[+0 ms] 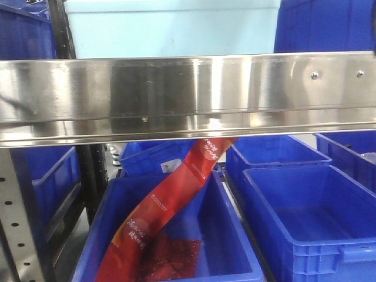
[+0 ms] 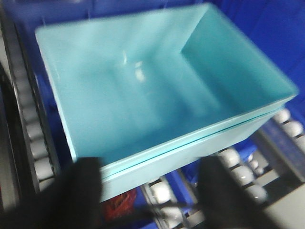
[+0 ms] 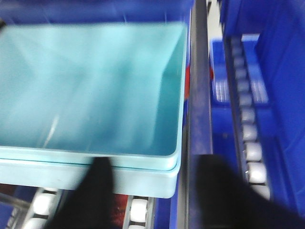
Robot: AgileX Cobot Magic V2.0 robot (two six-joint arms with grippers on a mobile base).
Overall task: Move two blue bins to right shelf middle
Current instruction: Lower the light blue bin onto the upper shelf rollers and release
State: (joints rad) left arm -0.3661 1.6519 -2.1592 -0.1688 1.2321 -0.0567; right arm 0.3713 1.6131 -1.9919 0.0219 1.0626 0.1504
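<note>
Both wrist views are looking down into a pale teal bin (image 2: 157, 90) that is sitting on white rollers (image 2: 238, 171) of a shelf lane, and both are blurred. The left gripper (image 2: 150, 191) is showing as two dark fingers (image 2: 76, 195) spread wide apart at the bottom of its view, one on each side of the teal bin's near rim; they are holding nothing, and the blur is hiding whether either finger is touching the wall. The right gripper (image 3: 152, 191) is likewise standing open, its two dark fingers (image 3: 95, 191) well apart and gripping nothing: the left one is lying in front of the teal bin's near right corner (image 3: 167, 167), the right one is lying over the dark rail (image 3: 198, 95) just beside that bin, with more rollers (image 3: 250, 143) running along the far right. In the front view a shiny steel shelf rail (image 1: 188, 97) is crossing the whole frame, with the teal bin (image 1: 170, 26) sitting above it. Below the rail, the blue bins are resting on the lower level: one blue bin (image 1: 176, 235) at the near left is holding a long red packet strip (image 1: 170, 202) that is leaning up out of it, and another blue bin (image 1: 311, 217) is sitting just beside it on the right, with further blue bins (image 1: 276, 150) behind them.
</note>
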